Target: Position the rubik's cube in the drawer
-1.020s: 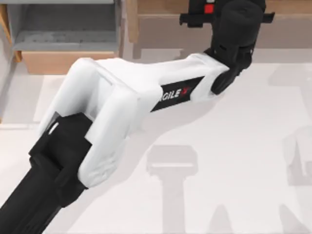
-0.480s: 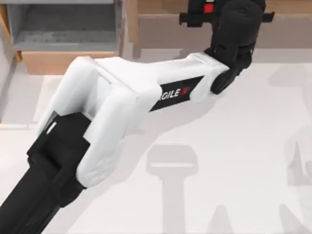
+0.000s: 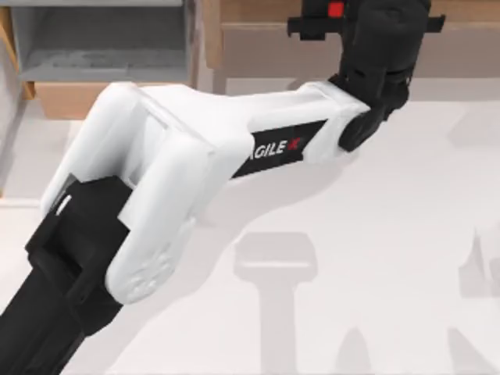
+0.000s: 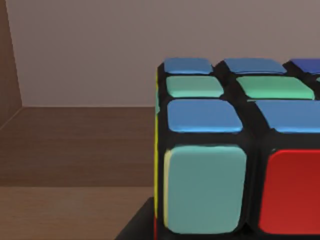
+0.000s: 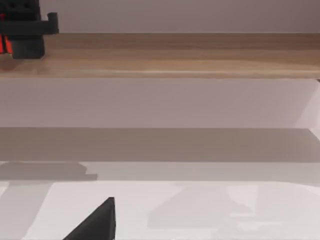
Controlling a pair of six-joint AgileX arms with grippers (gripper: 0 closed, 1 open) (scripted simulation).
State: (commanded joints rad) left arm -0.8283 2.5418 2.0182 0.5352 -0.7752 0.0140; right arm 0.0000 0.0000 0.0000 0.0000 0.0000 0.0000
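Rubik's cube is what I have to get into the drawer, so I read the table from that end. The drawer stands pulled out at the far left, with its grey speckled floor bare and its tan front panel towards me. It is well apart from the cube.

Moving right, my left arm runs diagonally from the near-left corner of the table up to the long wooden shelf. The left gripper is at the shelf, right of centre, with a speck of red at its tip. In the left wrist view the cube sits very close to the camera on the wood of the shelf. I cannot tell whether the gripper is clamped on it or merely around it.

I judge the step in hand to be the pickup. To do it well, I would confirm a square, centred hold on two opposite faces before lifting. Then I would raise it straight up, clear of the shelf edge, and carry it left. The arm should stay high enough to pass over the drawer's wall, and the release should come low over the grey floor.

Farther right, my right gripper hangs idle low over the table, facing the shelf. I cannot tell its state either.
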